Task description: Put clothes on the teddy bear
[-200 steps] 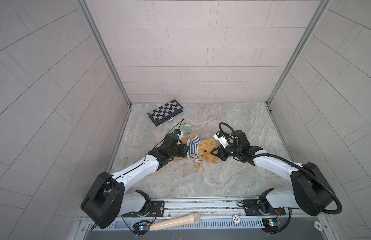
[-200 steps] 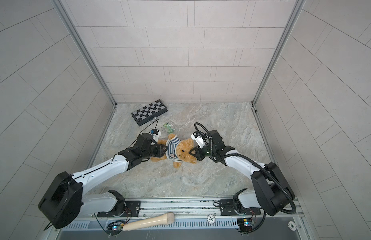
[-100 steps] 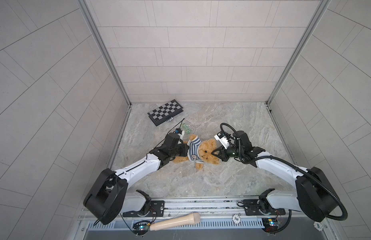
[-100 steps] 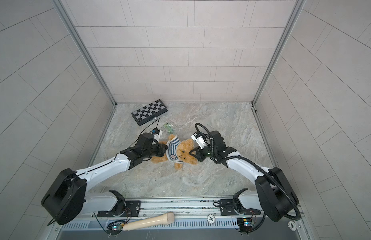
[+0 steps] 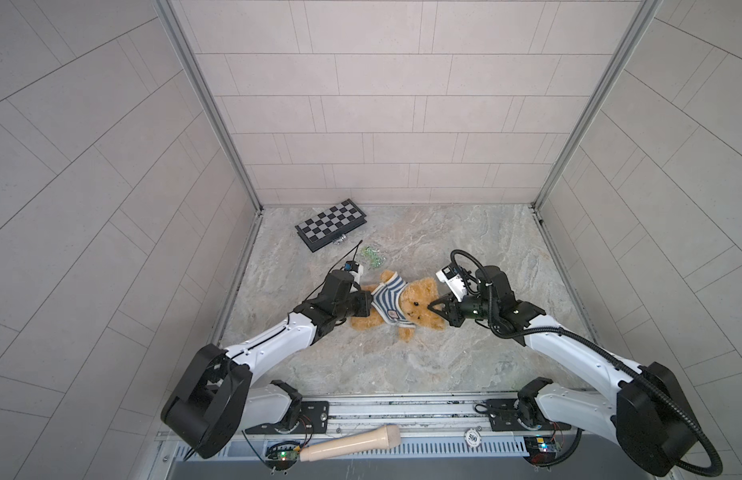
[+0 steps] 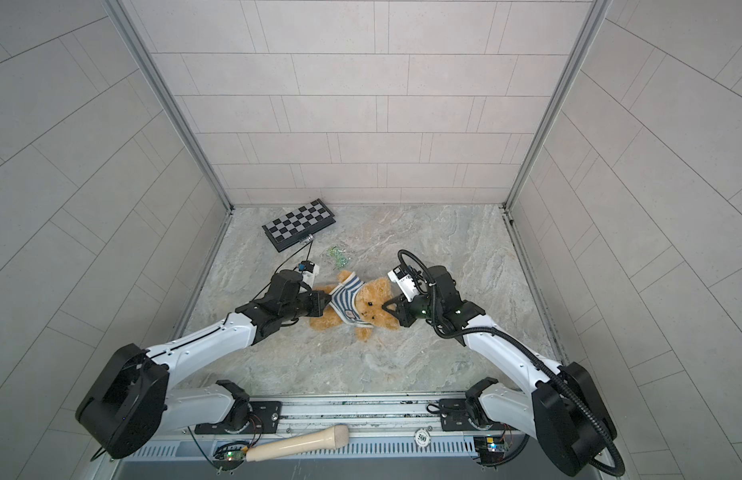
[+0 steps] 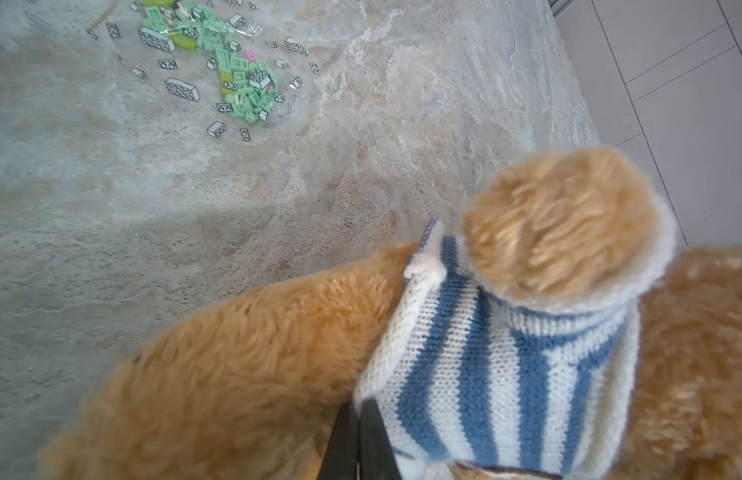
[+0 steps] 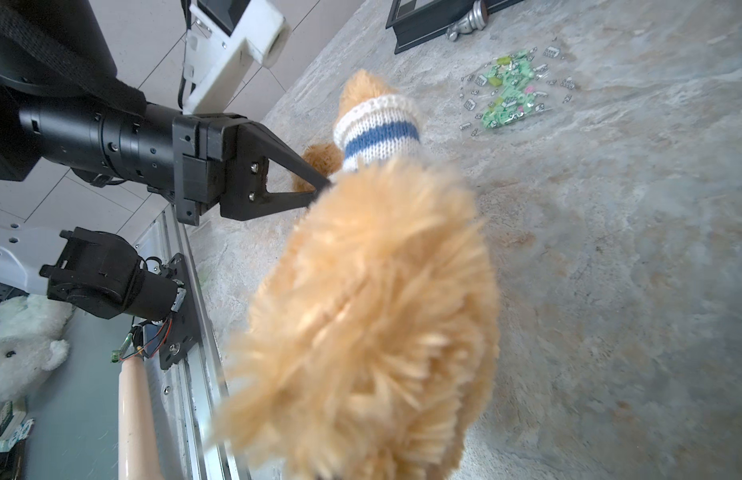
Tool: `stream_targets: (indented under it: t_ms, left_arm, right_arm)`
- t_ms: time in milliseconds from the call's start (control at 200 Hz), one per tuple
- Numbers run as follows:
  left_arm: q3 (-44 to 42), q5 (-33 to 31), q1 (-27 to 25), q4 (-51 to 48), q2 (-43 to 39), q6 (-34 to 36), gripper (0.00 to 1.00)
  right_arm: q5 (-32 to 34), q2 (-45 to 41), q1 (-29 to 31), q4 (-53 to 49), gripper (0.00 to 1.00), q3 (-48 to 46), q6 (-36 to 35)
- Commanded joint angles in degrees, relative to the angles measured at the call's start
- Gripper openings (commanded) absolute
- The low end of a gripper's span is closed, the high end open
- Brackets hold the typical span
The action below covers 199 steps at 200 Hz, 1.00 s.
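At the middle of the table (image 5: pixel 402 365): teddy bear (image 5: pixel 421 296), lying face up, head to the right. Striped sweater (image 5: pixel 387 298) sits over the torso, far arm through its sleeve, legs bare. Left gripper (image 5: pixel 367 307): jaws together on the sweater hem. Right gripper (image 5: pixel 433 306): pinched onto the head fur. Step in hand, as judged: draw the hem left toward the legs. Pull low and slowly, the right grip anchoring the head; thin knit may slip free.

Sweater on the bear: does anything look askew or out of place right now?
Yes. The striped sweater sits down over the belly of the teddy bear, its hem pulled askew toward the left gripper. The left gripper is pinched shut on the hem.
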Motion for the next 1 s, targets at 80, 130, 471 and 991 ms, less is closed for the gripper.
stream_targets:
  t_ms: [80,130,471,991]
  left_arm:
    - [-2.22,-2.81,2.37,-1.25,-2.47,0.60,0.00]
    - [-2.54,-2.81,2.42,-1.16,-2.66,0.49,0.00]
    - [-2.73,2.56,-1.90,6.51,-1.86,-1.28,0.07]
    - [-5.12,-4.88,-9.17,6.95,1.64,-1.87,0.42]
  right_arm:
    - [1.56,-2.22,0.05,0.96,0.00,-0.43,1.55]
    - [1.95,-2.05,0.04,1.15,0.00,-0.58,1.80]
    - [3.57,3.09,0.08,7.71,0.00,-2.15,6.03]
    - [5.40,9.26,-1.80,9.54,0.00,-1.29,5.75]
